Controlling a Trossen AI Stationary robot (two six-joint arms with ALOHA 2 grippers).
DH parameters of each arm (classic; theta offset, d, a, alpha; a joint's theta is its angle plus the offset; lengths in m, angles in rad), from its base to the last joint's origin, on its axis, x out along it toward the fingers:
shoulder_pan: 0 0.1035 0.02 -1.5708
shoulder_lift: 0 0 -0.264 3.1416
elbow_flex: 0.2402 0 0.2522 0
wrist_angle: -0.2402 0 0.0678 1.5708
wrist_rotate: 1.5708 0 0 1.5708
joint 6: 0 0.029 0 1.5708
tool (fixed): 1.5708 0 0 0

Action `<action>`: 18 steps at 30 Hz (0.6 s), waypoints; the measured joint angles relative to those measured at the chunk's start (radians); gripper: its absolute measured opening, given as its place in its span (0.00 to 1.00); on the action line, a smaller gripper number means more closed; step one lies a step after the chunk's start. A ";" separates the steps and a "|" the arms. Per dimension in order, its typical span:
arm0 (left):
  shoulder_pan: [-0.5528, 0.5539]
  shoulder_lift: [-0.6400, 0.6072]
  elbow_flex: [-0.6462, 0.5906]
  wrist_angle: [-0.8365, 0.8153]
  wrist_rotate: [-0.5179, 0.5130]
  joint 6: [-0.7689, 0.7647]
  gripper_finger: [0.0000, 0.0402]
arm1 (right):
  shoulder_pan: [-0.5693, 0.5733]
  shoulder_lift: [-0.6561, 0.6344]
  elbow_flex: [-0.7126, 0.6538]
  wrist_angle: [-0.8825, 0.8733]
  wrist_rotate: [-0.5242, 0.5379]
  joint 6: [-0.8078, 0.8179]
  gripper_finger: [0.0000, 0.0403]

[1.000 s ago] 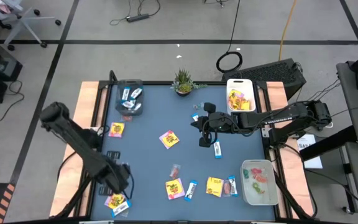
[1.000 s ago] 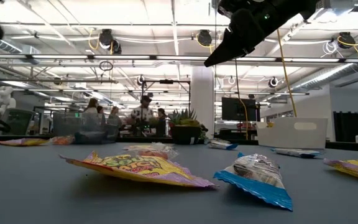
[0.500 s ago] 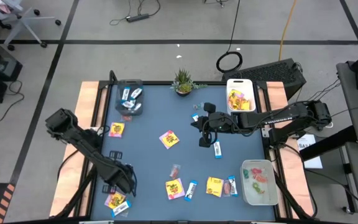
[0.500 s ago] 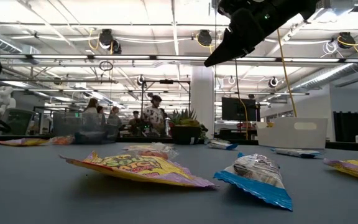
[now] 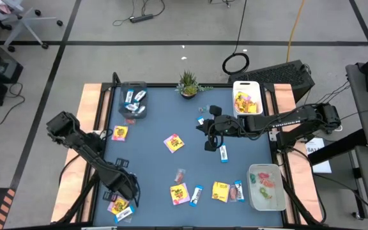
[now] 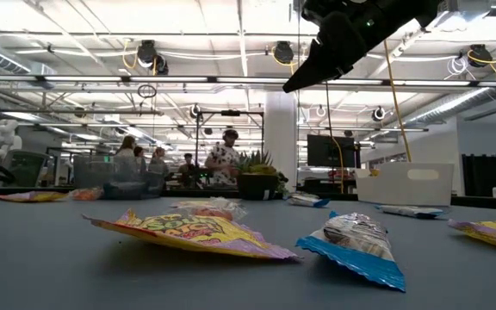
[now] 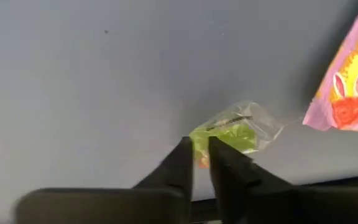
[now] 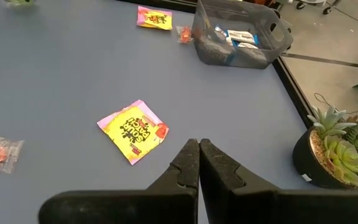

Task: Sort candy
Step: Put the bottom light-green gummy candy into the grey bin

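Pinching green candy (image 7: pixel 224 134) w/ left gripper (image 7: pixel 200 148), lower left of high view; hold shallow, wrapper edge only, could slip. Right gripper (image 8: pixel 199 149) clenched empty, mid-table.

Both arms were dark, jointed and matte; the right arm (image 5: pixel 299 119) bore what seemed white lettering, and each pincer's fingers (image 8: pixel 185 163) were black, tapered wedges.

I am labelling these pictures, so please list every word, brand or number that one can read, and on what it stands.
None can be read.
Yellow packet: dark print, too blurred.
Blue-and-white bar: print too small.
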 joint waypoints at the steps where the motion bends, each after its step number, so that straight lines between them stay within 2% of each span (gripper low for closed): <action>1: -0.002 0.000 0.000 0.000 0.002 0.012 0.07 | 0.000 0.000 0.000 0.000 0.000 0.000 0.00; 3: -0.001 0.000 0.000 0.000 0.006 0.018 0.02 | 0.000 0.000 0.000 0.000 0.000 0.000 0.00; 11: 0.013 -0.054 0.021 0.024 -0.030 0.016 0.01 | 0.004 0.000 0.000 -0.020 0.000 -0.001 0.00; 15: 0.041 -0.130 0.019 0.126 -0.087 -0.030 0.00 | 0.046 0.000 0.000 -0.072 0.001 0.028 0.00; 18: 0.076 -0.172 0.015 0.244 -0.169 -0.043 0.00 | 0.106 0.000 -0.009 -0.080 0.002 0.070 0.00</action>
